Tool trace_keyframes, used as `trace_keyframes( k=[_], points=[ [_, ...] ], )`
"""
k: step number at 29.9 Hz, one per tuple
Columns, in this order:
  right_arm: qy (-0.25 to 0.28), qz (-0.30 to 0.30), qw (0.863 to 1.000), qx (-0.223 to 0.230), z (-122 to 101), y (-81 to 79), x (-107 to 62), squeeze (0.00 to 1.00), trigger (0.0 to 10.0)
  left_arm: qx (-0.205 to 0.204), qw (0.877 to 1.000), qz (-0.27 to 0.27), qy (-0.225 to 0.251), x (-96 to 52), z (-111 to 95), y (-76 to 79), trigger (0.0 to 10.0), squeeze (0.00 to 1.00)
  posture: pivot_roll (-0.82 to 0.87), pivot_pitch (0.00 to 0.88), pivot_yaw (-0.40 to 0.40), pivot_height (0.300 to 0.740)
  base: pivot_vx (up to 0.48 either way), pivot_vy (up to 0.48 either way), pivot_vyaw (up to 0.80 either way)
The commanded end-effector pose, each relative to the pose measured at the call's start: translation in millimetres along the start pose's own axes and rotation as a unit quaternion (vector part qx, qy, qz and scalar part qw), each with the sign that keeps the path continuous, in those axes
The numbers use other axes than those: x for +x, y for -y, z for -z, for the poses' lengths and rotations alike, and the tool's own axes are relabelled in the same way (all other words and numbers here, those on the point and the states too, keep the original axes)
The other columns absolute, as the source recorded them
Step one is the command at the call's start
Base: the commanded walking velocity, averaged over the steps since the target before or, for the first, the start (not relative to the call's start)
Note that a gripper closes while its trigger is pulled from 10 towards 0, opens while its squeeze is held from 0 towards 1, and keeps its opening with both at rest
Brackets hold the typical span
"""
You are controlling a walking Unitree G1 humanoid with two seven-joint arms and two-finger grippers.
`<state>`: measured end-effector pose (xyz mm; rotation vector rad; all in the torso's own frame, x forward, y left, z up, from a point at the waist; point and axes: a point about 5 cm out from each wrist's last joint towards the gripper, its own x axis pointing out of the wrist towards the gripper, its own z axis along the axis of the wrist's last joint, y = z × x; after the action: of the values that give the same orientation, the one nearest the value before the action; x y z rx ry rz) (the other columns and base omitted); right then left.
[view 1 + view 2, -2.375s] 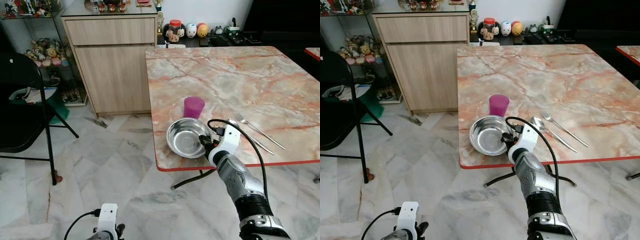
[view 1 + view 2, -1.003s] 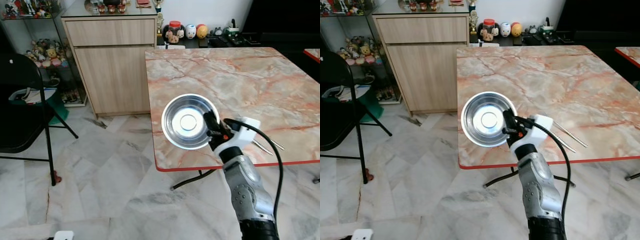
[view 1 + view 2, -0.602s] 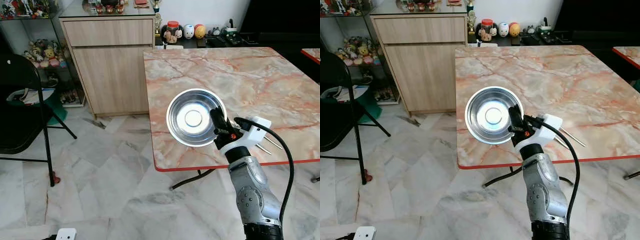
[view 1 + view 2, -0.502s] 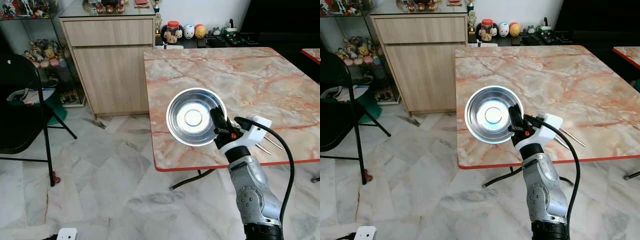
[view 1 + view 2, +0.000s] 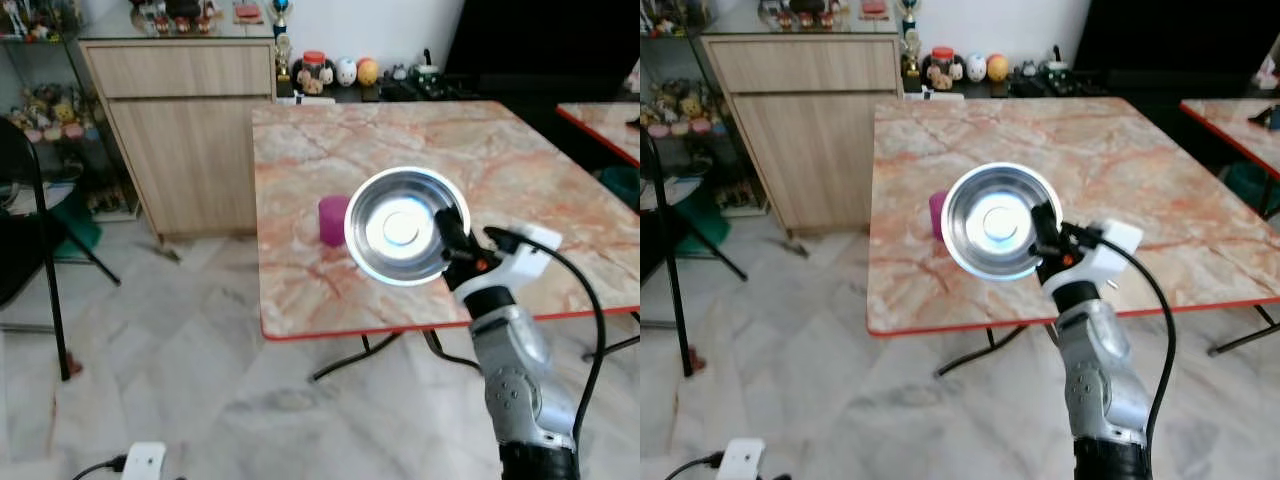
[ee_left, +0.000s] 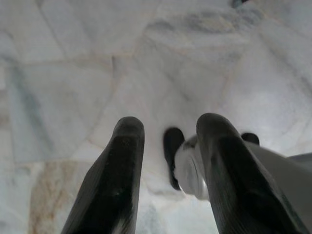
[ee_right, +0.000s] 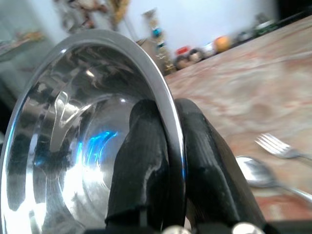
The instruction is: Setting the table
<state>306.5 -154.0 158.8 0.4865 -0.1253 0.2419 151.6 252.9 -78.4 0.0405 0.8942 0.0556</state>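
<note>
Two black fingers of the right gripper (image 7: 168, 146) are pinched on the rim of the steel bowl (image 5: 403, 227), one inside and one outside, holding it up in the air, tilted on edge with its hollow facing the camera. The bowl sits above the near part of the marble table (image 5: 520, 160). On that table, a purple cup (image 5: 333, 219) stands just beside the bowl, and a fork (image 7: 280, 147) and spoon (image 7: 263, 174) lie near it. The left gripper (image 6: 168, 146) hangs idle over the tiled floor (image 6: 73, 73), fingers spread apart.
</note>
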Motion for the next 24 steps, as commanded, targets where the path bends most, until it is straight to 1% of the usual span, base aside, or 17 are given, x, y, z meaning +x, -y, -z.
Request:
trace_keyframes(
  k=[1, 16, 17, 18, 21, 24],
  points=[
    [0.016, 0.000, 1.000, -0.009, -10, 0.7, 1.5, 0.00, 10.0, -0.005, 1.000, 0.001, -0.001, 0.6, 0, 2.6, 10.0, 0.00, 0.02, 0.000, -0.031, 0.736, 0.000, -0.480, 0.00],
    [0.024, 0.038, 0.999, -0.013, -14, 10.5, 5.0, 0.00, 10.0, -0.002, 1.000, 0.009, -0.003, 2.1, 0, 8.8, 10.0, 0.00, 0.02, 0.000, -0.025, 0.736, 0.000, -0.471, 0.00],
    [0.026, 0.039, 0.999, -0.013, -14, 10.7, 5.1, 0.00, 10.0, -0.002, 1.000, 0.009, -0.003, 2.2, 0, 8.8, 10.0, 0.00, 0.02, 0.000, -0.025, 0.736, 0.000, -0.469, 0.52],
    [0.021, 0.055, 0.998, -0.013, -13, 14.5, 5.0, 0.00, 10.0, -0.002, 1.000, 0.008, -0.003, 2.3, 0, 8.9, 10.0, 0.00, 0.02, 0.000, -0.025, 0.736, 0.000, -0.465, 0.60],
    [0.008, 0.054, 0.998, -0.021, -9, 15.4, 4.1, 0.00, 10.0, -0.003, 1.000, 0.008, -0.003, 2.4, 0, 9.4, 10.0, 0.00, 0.02, 0.000, -0.025, 0.736, 0.000, -0.461, 0.68],
    [0.009, 0.055, 0.998, -0.011, -8, 15.1, 2.9, 0.00, 10.0, -0.004, 1.000, 0.008, -0.005, 2.5, 1, 10.4, 10.0, 0.00, 0.02, 0.000, -0.025, 0.736, 0.000, -0.455, 0.00]
  ],
)
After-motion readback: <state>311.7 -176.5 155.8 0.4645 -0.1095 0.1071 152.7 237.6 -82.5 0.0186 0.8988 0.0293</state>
